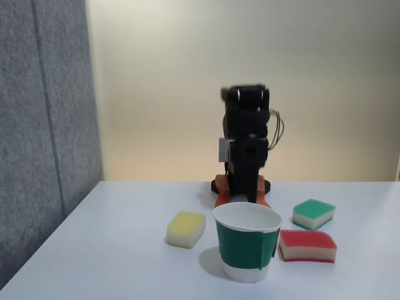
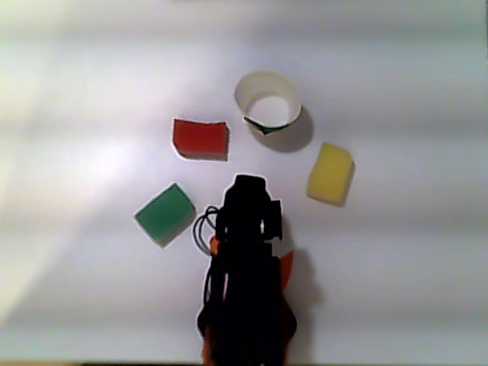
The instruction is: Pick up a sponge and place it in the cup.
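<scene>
The red-topped sponge lies flat on the white table, just right of the cup in the fixed view and just left of it in the other view. The cup, white with a dark green band, stands upright with nothing showing in it. The black arm is folded up over its base behind the cup. Its gripper hangs low behind the cup's rim, where black and orange parts show, apart from the sponge. The jaws are hidden.
A yellow sponge lies on the cup's other side. A green-topped sponge sits behind the red one, nearer the arm's base. A grey partition stands along the table's left edge in the fixed view.
</scene>
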